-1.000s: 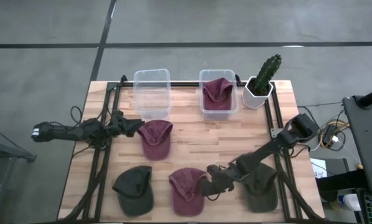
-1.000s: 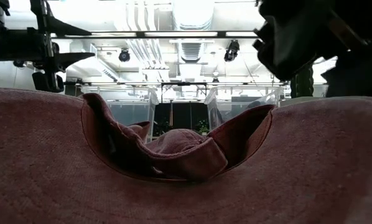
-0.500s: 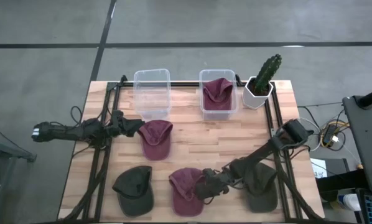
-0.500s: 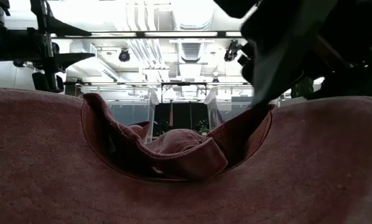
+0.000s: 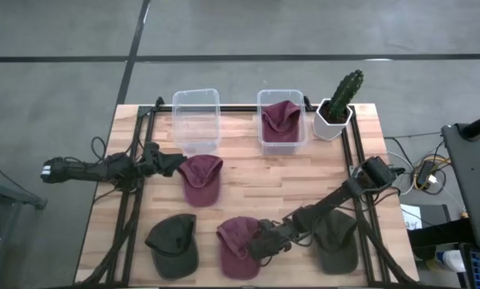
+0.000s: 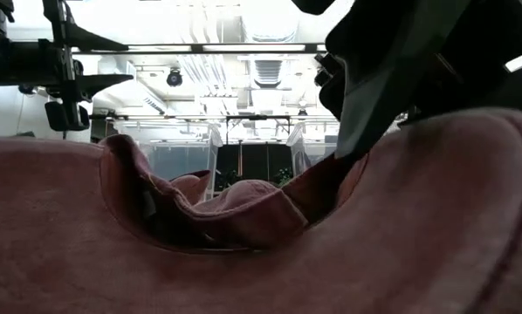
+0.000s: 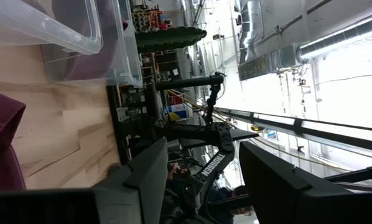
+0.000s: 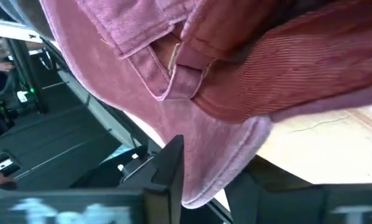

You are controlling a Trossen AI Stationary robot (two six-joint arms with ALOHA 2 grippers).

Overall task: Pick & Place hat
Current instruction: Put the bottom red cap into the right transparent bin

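A maroon hat [image 5: 233, 245] lies open side up near the table's near edge and fills the low view [image 6: 243, 262]. My right gripper [image 5: 260, 241] has reached it from the right and is closing on its edge, which shows in the right wrist view [image 8: 236, 93]. My left gripper [image 5: 176, 163] waits open beside a second maroon hat [image 5: 200, 178], which lies flat at mid-table. That gripper's two fingers [image 7: 148, 180] stand apart, with nothing between them. My right gripper [image 8: 204, 171] is closing on the near maroon hat at the edge [image 8: 236, 155] on its right-hand side. The cloth lies unfolded between the two fingers [image 8: 170, 168]. The fingers come low and slanting from the table's right. That side of the hat [image 6: 470, 174] is raised and the rest lies on the table.
Two dark green hats lie near the near edge, one on the left [image 5: 173, 241] and one under my right arm [image 5: 338, 245]. At the far edge stand an empty clear bin [image 5: 196, 120], a bin holding a maroon hat [image 5: 282, 120] and a potted cactus [image 5: 336, 108].
My right gripper has moved toward the table's left, onto the near maroon hat. The hat's right side has risen and bunched up, its left part has stayed on the table, and the whole hat has shifted slightly left.
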